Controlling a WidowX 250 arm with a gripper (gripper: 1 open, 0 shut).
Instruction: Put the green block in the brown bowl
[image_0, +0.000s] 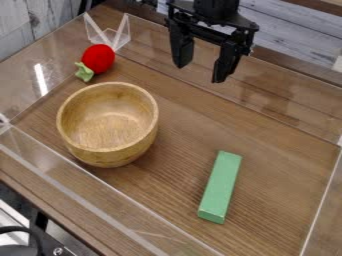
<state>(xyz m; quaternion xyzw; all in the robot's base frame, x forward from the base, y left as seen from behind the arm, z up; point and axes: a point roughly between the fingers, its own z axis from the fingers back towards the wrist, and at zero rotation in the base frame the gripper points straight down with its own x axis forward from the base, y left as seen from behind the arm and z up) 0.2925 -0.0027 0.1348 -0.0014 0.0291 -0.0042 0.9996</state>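
The green block (222, 186) lies flat on the wooden table at the lower right, its long side running roughly toward the camera. To its left stands the brown bowl (108, 122), upright with nothing inside. My gripper (201, 62) hangs above the table at the top middle, pointing down, well beyond the block and to the right of the bowl. Its black fingers (179, 50) are spread apart and hold nothing.
A small red ball with a green bit (95, 59) rests at the back left, beyond the bowl. Low clear plastic walls (160, 222) border the table on the near and left sides. A white wall stands behind the table.
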